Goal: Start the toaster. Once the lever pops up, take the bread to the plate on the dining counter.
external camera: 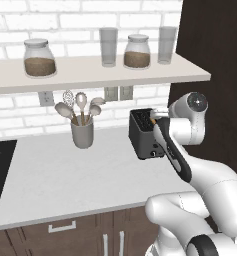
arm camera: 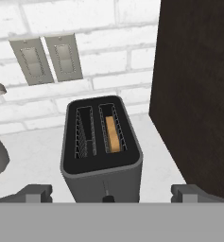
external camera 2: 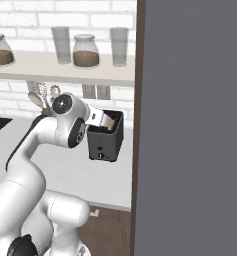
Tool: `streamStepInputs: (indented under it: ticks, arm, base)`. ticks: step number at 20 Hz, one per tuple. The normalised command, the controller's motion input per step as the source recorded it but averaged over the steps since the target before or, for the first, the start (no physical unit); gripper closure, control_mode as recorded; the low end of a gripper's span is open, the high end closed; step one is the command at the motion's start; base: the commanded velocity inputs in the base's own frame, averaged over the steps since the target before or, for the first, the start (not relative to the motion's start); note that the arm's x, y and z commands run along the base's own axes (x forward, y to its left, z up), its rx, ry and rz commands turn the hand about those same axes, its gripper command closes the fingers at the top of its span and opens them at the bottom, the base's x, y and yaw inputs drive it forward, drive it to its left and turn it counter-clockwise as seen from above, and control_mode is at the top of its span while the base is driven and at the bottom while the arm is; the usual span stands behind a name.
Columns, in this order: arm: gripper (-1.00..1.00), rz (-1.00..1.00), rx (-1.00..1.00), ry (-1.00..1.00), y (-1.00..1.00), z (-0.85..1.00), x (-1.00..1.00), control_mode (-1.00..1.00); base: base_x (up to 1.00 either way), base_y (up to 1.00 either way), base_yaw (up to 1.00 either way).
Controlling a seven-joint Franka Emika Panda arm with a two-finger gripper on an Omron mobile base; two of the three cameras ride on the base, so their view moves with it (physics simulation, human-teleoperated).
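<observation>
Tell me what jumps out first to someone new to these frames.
The white arm bent over the toaster, which stands on the worktop beside a dark panel. In the hand view the claw hangs open just above it, with the bread sunk in the right-hand slot. Left of it stands a utensil cup.

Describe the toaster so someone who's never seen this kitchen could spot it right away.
Look along the white worktop under the long wall shelf to its right end, beside the tall dark panel. The toaster is the boxy dark grey appliance there, with bread in one slot, unlike the round grey utensil cup further left.
</observation>
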Motion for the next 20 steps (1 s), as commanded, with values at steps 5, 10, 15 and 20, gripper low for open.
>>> streamStepInputs:
  ticks: [5,10,15,20]
  arm:
    - [-1.00,0.00,0.00,0.00,0.00,0.00,0.00,-1.00]
    - [-1.00,0.00,0.00,0.00,0.00,0.00,0.00,-1.00]
    - [-1.00,0.00,0.00,0.00,0.00,0.00,0.00,-1.00]
    - [-1.00,0.00,0.00,0.00,0.00,0.00,0.00,-1.00]
  base:
    - [0.00,0.00,0.00]
    - [0.00,0.00,0.00]
    - [0.00,0.00,0.00]
    - [0.00,0.00,0.00]
